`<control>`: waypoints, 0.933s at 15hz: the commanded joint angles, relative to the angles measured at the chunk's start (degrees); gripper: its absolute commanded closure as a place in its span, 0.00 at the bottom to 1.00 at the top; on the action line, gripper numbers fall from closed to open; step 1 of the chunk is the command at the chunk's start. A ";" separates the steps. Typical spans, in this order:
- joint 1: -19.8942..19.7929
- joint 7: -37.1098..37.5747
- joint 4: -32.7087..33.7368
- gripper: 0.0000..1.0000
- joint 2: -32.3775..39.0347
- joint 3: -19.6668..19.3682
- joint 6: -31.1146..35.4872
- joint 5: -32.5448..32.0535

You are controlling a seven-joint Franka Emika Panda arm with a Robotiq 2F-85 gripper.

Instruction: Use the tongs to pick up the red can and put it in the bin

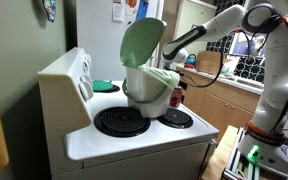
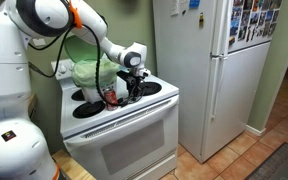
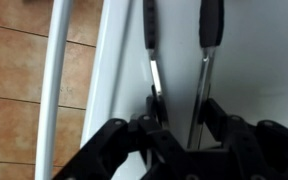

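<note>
Wrist view: the gripper (image 3: 179, 128) enters from 6 o'clock, its black fingers (image 3: 216, 125) opening around the tongs (image 3: 203, 85), whose two thin arms run toward 12 o'clock above the white stove (image 3: 259, 60). In an exterior view the red can (image 2: 110, 97) — small, probably upright — stands at about 8 o'clock of the gripper, just beside the bin (image 2: 88, 72) on the stovetop. The bin's green lid (image 1: 141, 42) stands raised.
</note>
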 commanded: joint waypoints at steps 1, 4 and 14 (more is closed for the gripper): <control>-0.65 -0.30 0.05 0.48 -0.15 -0.15 -3.16 2.27; -1.05 -0.69 0.49 0.50 0.24 -0.14 -5.70 3.41; -2.69 -0.10 3.35 0.59 1.39 -1.54 -11.84 5.78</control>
